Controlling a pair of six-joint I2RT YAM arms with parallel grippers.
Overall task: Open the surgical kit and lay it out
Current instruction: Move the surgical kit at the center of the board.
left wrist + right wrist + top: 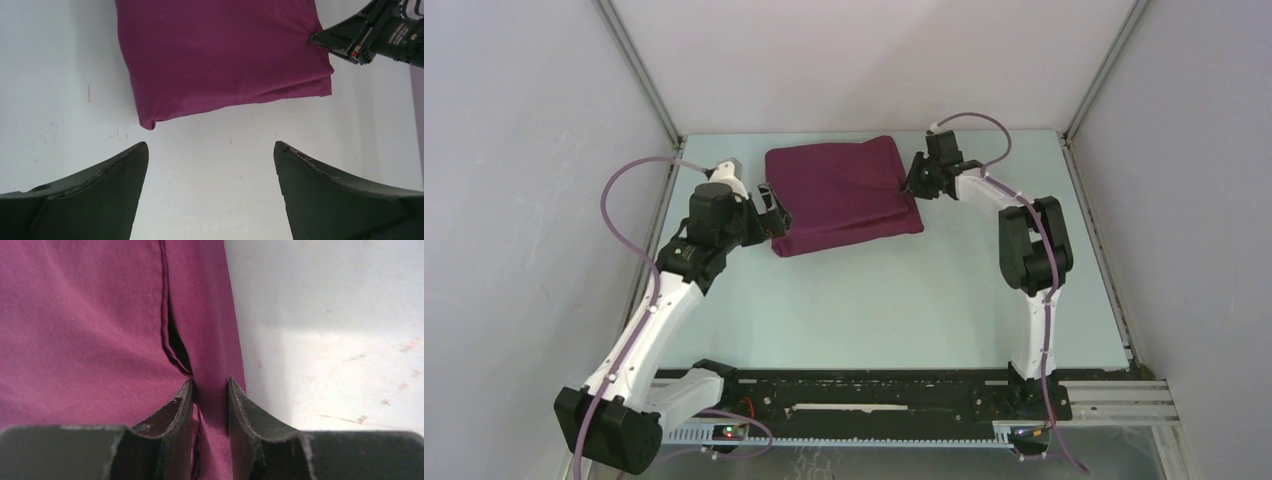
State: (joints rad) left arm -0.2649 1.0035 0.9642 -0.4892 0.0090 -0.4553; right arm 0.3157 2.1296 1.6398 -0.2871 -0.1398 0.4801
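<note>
The surgical kit (844,195) lies as a folded maroon-purple cloth bundle at the back middle of the table; no tray or instruments show. My right gripper (911,185) is at the bundle's right edge. In the right wrist view its jaws (210,382) stand narrow, with a fold of the cloth wrap (90,330) pinched between them, beside an open seam. My left gripper (772,212) is at the bundle's left edge. In the left wrist view it (210,145) is wide open over bare table, just short of the cloth (220,55).
The pale table (904,300) is walled at the back and on both sides, with metal rails in the corners. Both arm bases and a black rail run along the near edge. The right gripper's fingers (350,35) show at the cloth's right edge in the left wrist view.
</note>
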